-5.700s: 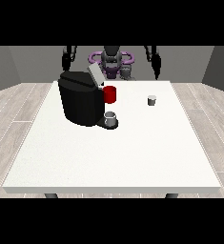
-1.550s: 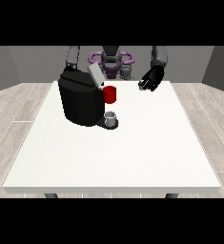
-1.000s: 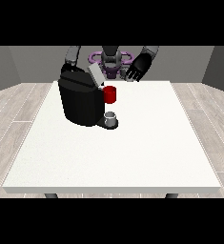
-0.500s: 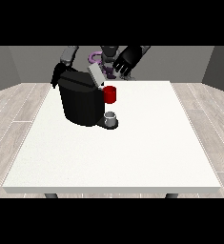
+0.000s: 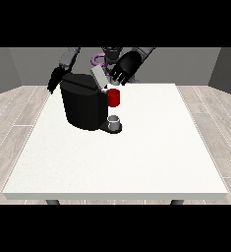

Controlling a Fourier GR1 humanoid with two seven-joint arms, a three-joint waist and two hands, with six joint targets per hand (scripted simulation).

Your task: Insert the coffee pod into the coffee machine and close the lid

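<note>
Hand at the view's right [image 5: 125, 67] hovers beside the raised lid [image 5: 99, 78] of the coffee machine [image 5: 83, 101], fingers curled, pod unseen, presumably inside; I fear it clips the lid, missing the slot.

Black coffee machine [image 5: 82, 106] with a grey lid [image 5: 98, 78] and red front part [image 5: 114, 97], a small grey cup [image 5: 114, 121] below, white surface [image 5: 136, 147], both robot hands black [image 5: 124, 68] [image 5: 55, 80].
</note>
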